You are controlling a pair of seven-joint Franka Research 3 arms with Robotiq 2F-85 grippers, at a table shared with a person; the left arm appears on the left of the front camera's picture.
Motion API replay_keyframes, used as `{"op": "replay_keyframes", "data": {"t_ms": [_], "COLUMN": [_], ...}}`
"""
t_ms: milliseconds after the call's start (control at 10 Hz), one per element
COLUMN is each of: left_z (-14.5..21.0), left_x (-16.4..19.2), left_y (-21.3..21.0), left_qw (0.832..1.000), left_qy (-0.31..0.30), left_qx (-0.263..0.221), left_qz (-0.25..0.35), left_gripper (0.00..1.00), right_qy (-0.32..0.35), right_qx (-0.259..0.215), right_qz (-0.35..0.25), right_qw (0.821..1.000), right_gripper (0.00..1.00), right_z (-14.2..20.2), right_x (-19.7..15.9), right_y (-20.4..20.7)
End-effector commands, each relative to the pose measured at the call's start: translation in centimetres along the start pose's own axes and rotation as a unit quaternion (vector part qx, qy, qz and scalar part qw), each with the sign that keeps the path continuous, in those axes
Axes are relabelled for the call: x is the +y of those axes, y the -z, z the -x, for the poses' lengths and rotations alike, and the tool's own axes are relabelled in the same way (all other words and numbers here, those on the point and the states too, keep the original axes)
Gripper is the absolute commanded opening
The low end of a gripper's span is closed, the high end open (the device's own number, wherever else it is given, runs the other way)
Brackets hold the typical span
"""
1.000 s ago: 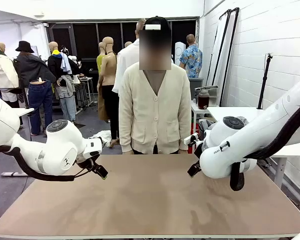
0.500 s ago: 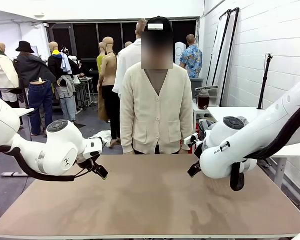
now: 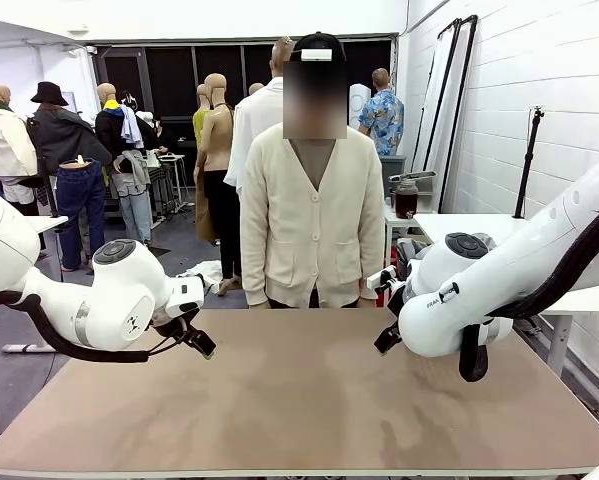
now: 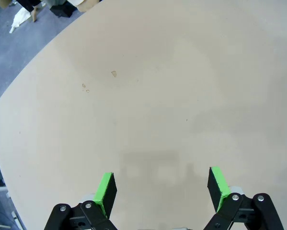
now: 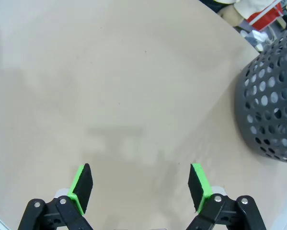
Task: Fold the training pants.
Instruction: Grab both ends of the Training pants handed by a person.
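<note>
Currently I have both arms hovering over the table (image 3: pixel 299 400), one at each side, which I judge leaves its middle free for laying out the garment. My left gripper (image 4: pixel 162 184) and right gripper (image 5: pixel 139 187) each hang with fingers spread wide, holding nothing. Where the training pants are, I cannot tell. Count: two grippers, one person (image 3: pixel 312 220) at the table's far edge, one perforated basket (image 5: pixel 272 105) on the table.

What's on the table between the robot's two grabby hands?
Nothing. The front view shows that the stretch of table between the left gripper and the right gripper is bare.
</note>
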State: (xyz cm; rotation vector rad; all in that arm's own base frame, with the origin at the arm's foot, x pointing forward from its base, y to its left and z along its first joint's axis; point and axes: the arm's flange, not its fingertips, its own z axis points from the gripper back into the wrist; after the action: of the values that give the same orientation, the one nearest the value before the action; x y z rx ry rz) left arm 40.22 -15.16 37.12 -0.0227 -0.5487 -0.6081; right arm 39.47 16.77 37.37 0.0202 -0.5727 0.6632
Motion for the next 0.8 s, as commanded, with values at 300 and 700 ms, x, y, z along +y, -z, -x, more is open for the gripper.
{"op": "replay_keyframes", "data": {"t_ms": [300,700], "left_z": [-2.2,-5.3], "left_x": [0.6,1.0], "left_y": [-3.6,-9.5], "left_qw": [1.000,1.000], "left_qy": [0.008,0.017], "left_qx": [0.010,0.013], "left_qz": [0.000,0.018], "left_gripper": [1.00,1.00], "right_qy": [-0.003,-0.026], "right_qx": [-0.004,-0.014], "right_qz": [-0.024,-0.035], "right_qw": [1.000,0.999], "right_gripper": [1.00,1.00], "right_z": [-1.7,-3.8], "right_x": [-1.1,-2.4], "right_y": [-2.8,-8.5]}}
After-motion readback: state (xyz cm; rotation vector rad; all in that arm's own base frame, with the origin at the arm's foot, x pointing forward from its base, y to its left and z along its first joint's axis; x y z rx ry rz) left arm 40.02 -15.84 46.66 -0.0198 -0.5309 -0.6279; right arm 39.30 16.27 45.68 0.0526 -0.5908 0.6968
